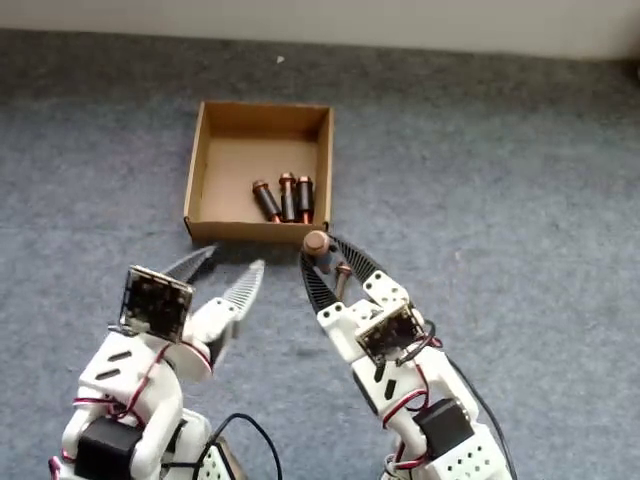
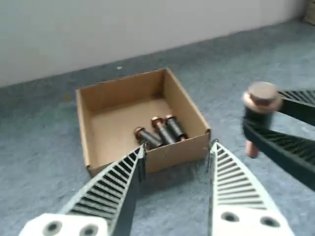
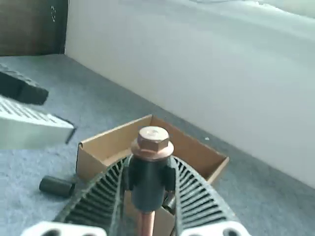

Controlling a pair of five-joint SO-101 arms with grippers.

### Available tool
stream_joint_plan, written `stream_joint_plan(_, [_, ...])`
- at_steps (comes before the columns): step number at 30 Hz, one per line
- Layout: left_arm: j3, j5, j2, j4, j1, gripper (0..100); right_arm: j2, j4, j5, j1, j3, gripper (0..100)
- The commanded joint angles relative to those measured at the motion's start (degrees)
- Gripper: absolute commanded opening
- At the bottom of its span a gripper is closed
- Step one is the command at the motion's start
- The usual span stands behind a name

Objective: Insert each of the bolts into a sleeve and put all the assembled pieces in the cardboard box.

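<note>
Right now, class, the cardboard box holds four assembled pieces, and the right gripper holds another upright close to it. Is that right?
No. The high view shows three assembled pieces in the cardboard box, not four. The rest stands: the right gripper holds another piece upright close to it.

Tabletop is covered in grey-blue short-pile carpet, same texture all round the jaws. Well ahead of the jaws it ends at a plain white wall that runs the full width. A small pale speck lies on the carpet just short of that wall. In the right wrist view a dark brown panel meets the white wall at a corner, far beyond the jaws. Light is soft and diffuse, shadows faint.
</note>
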Motion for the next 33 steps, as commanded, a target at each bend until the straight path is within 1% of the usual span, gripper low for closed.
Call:
stream_joint_plan(1, [2.2, -0.7, -0.4, 0.0, -12.8, 19, -0.7, 3.7, 0.1, 2.6, 8.4, 0.5])
stream_joint_plan(3, [4.4, -0.7, -0.4, -0.3, -17.3, 14, -0.7, 5.6, 0.1, 4.4, 8.4, 0.5])
stream_joint_plan(5, [6.9, -0.8, -0.4, -0.3, -20.3, 7, -0.7, 6.5, 0.1, 6.5, 8.3, 0.5])
stream_joint_plan(6, [8.3, -1.1, -0.4, -0.3, -21.1, 5, -0.7, 6.9, 0.1, 7.6, 8.3, 0.5])
stream_joint_plan(8, [11.5, -4.1, -0.4, -0.1, -21.8, 1, -0.7, 7.9, 0.1, 9.9, 8.2, 0.5])
stream_joint_plan(11, [15.8, -8.2, -0.4, 0.1, -22.0, 1, -0.1, 10.7, 0.1, 13.5, 6.4, 0.6])
stream_joint_plan(15, [18.4, -13.0, -0.4, 0.0, -22.0, 1, 0.0, 19.7, 0.1, 15.3, -0.5, 3.2])
stream_joint_plan(18, [18.5, -13.6, -0.4, -0.1, -22.0, 1, 0.0, 24.9, 0.1, 15.2, -6.3, 4.0])
stream_joint_plan(21, [18.6, -13.6, -0.3, 0.0, -22.0, 1, 1.5, 27.6, 0.1, 15.1, -11.6, 4.0])
stream_joint_plan(24, [18.6, -13.7, -0.3, 0.0, -22.0, 1, 8.4, 27.6, 0.2, 15.1, -16.7, 4.0])
stream_joint_plan(30, [18.6, -13.7, -0.3, 0.0, -22.0, 1, 29.8, 27.4, 0.1, 15.0, -32.4, 4.0])
stream_joint_plan(33, [18.6, -13.7, -0.3, 0.0, -22.0, 1, 39.7, 24.8, 0.1, 13.4, -39.8, 3.9])
